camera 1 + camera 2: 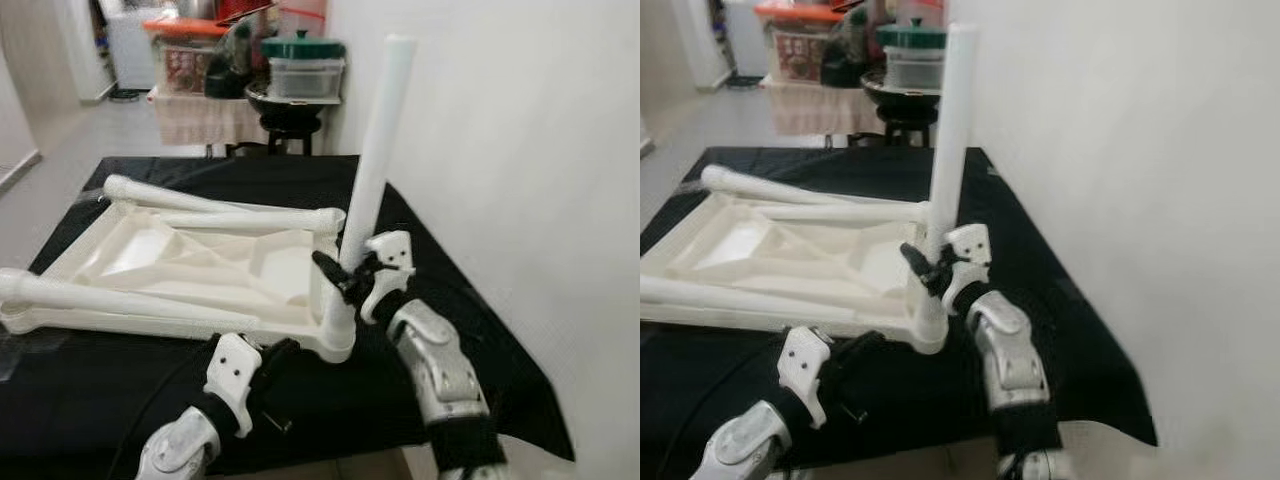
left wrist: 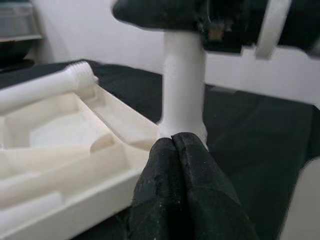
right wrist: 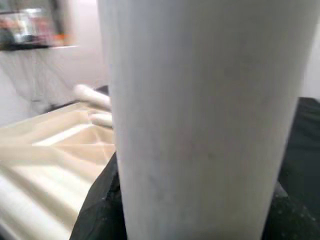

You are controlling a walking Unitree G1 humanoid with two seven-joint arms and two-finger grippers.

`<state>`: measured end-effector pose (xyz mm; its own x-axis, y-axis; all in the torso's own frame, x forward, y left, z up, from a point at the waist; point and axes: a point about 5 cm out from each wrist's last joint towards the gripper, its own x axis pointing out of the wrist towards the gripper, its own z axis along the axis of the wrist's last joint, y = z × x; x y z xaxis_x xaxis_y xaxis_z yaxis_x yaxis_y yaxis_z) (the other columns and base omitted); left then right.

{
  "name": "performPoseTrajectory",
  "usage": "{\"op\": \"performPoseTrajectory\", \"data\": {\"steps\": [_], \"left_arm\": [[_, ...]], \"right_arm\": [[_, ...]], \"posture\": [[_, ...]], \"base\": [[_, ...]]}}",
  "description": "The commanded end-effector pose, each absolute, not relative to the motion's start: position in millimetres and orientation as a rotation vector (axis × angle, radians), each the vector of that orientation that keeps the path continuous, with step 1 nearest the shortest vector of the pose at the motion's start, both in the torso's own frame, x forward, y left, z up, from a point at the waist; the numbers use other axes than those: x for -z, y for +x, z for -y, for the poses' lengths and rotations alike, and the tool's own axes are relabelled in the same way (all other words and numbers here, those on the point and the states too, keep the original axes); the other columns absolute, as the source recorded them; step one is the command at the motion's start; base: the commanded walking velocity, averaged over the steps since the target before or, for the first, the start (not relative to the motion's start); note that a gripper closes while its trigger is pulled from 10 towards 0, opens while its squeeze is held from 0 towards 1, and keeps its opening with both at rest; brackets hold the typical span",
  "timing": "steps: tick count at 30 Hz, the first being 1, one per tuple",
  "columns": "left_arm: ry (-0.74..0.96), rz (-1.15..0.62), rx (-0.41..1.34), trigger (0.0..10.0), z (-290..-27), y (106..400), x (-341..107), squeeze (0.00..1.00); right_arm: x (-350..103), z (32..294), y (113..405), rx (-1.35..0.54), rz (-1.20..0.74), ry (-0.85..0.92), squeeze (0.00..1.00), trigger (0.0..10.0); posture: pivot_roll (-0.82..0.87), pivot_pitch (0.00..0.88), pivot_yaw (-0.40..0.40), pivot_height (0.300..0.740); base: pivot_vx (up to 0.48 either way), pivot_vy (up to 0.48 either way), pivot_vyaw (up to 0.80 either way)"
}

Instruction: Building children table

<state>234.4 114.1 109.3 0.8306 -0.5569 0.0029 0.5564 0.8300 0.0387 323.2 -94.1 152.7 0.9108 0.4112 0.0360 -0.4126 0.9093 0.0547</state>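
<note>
Black cloth point(image 1: 470, 330): covers the work surface beneath both grippers; no print or label readable on it.

Tabletop point(image 1: 190, 262): white plastic, lying upside down on the cloth, ribbed underside up, to the left of the right gripper and ahead of the left one. No brand mark or writing can be made out.

Upright leg point(image 1: 375, 160): white tube standing in the tabletop's near right corner socket, rising well above the right gripper.

Loose legs point(image 1: 210, 205): three white tubes lying across the tabletop, two toward its far edge, one point(image 1: 110, 300) along its near edge, all left of the right gripper.

Right gripper point(image 1: 345, 272): fingers clamped around the upright leg low down, just above the socket.

Left gripper point(image 2: 175, 150): fingers pressed together, holding nothing, tips just before the base of the corner socket.

Containers point(image 1: 300, 65): stacked on a stand far behind; labels blurred, unreadable.
</note>
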Motion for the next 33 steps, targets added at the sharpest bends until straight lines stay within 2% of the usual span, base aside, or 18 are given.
{"op": "performPoseTrajectory", "data": {"steps": [1, 6, 7, 8, 9, 12, 14, 15, 16, 17, 21, 22, 25, 26, 27, 28, 33], "left_arm": [[0.015, 0.004, 0.597, 10.0, -115, 235, -109, 0.0], [-0.007, -0.005, 0.606, 10.0, -116, 236, -109, 0.0], [-0.008, -0.004, 0.6, 10.0, -116, 236, -109, 0.0], [-0.008, -0.004, 0.6, 10.0, -116, 236, -109, 0.0], [-0.011, -0.003, 0.594, 10.0, -116, 236, -110, 0.0], [-0.019, -0.005, 0.592, 10.0, -115, 236, -110, 0.0], [-0.022, -0.008, 0.6, 10.0, -115, 236, -110, 0.0], [-0.022, -0.008, 0.6, 10.0, -115, 236, -110, 0.0], [-0.025, -0.01, 0.609, 10.0, -113, 237, -109, 0.0], [-0.027, -0.01, 0.613, 10.0, -113, 237, -109, 0.0], [-0.028, -0.011, 0.616, 10.0, -112, 237, -109, 0.0], [-0.024, -0.011, 0.625, 10.0, -111, 237, -109, 0.0], [-0.023, -0.01, 0.633, 10.0, -109, 235, -109, 0.0], [-0.025, -0.01, 0.638, 10.0, -109, 234, -109, 0.0], [-0.025, -0.01, 0.638, 10.0, -109, 234, -109, 0.0], [-0.028, -0.01, 0.644, 10.0, -109, 233, -108, 0.0], [-0.035, -0.012, 0.657, 10.0, -108, 231, -108, 0.0]], "right_arm": [[-117, 100, 314, -0.347, -0.139, 0.054, 0.0, 0.0], [-116, 99, 324, -0.356, -0.151, 0.045, 0.0, 0.0], [-115, 97, 324, -0.373, -0.162, 0.057, 0.0, 8.9], [-115, 97, 324, -0.373, -0.162, 0.057, 0.0, 8.9], [-119, 95, 323, -0.396, -0.162, 0.074, 1.0, 10.0], [-129, 89, 325, -0.498, -0.145, 0.099, 1.0, 10.0], [-146, 80, 325, -0.741, -0.082, 0.111, 1.0, 10.0], [-146, 80, 325, -0.741, -0.082, 0.111, 1.0, 10.0], [-161, 82, 327, -0.975, -0.028, 0.075, 0.0, 10.0], [-167, 86, 329, -1.061, -0.01, 0.053, 0.0, 10.0], [-170, 89, 331, -1.114, 0.002, 0.039, 0.0, 10.0], [-178, 95, 340, -1.207, 0.005, 0.011, 0.0, 10.0], [-185, 99, 350, -1.257, -0.008, 0.007, 0.0, 10.0], [-187, 100, 353, -1.277, -0.018, 0.013, 0.0, 7.9], [-187, 100, 353, -1.277, -0.018, 0.013, 0.0, 7.9], [-188, 102, 355, -1.299, -0.033, 0.02, 0.0, 0.0], [-188, 110, 359, -1.323, -0.069, 0.022, 0.0, 0.0]], "posture": [[0.07, 0.0, -0.051, 0.74], [0.09, 0.0, -0.072, 0.74], [0.1, 0.0, -0.07, 0.74], [0.1, 0.0, -0.07, 0.74], [0.1, 0.0, -0.073, 0.74], [0.11, 0.0, -0.078, 0.74], [0.11, 0.0, -0.078, 0.74], [0.11, 0.0, -0.078, 0.74], [0.11, 0.0, -0.083, 0.74], [0.11, 0.0, -0.084, 0.74], [0.12, 0.0, -0.086, 0.74], [0.13, 0.0, -0.091, 0.74], [0.13, 0.0, -0.093, 0.74], [0.14, 0.0, -0.097, 0.74], [0.14, 0.0, -0.097, 0.74], [0.14, 0.0, -0.097, 0.74], [0.14, 0.0, -0.096, 0.74]], "base": [[0.0, 0.0, 0.0], [0.0, 0.0, 0.0], [0.0, 0.0, 0.0], [0.0, 0.0, 0.0], [0.0, 0.0, 0.0], [0.0, 0.0, 0.0], [0.0, 0.0, 0.0], [0.0, 0.0, 0.0], [0.0, 0.0, 0.0], [0.0, 0.0, 0.0], [0.0, 0.0, 0.0], [0.0, 0.0, 0.0], [0.0, 0.0, 0.0], [0.0, 0.0, 0.0], [0.0, 0.0, 0.0], [0.0, 0.0, 0.0], [0.0, 0.0, 0.0]]}}
